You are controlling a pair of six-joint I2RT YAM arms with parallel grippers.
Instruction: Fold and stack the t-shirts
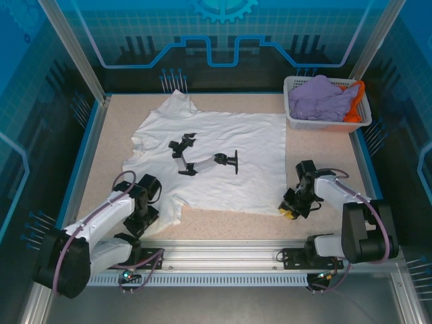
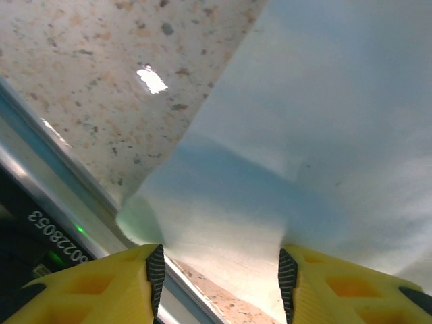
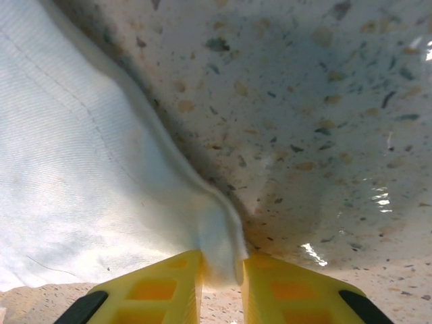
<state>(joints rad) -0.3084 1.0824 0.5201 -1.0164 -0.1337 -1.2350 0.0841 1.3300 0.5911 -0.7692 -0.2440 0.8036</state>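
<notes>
The speckled worktop [image 1: 324,145] carries a white shirt [image 1: 260,148] spread flat across its middle, and a basket [image 1: 317,124] in the far right corner.

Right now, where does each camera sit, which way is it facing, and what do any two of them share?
Top external: above and behind the arms, looking down on the table, white t-shirt and basket; both arms show.
Left wrist: on the left arm, looking down at the shirt's near edge; left tool straddles it.
Right wrist: low over the shirt's corner; right tool pinches it.
Shared: all see the white t-shirt.
</notes>
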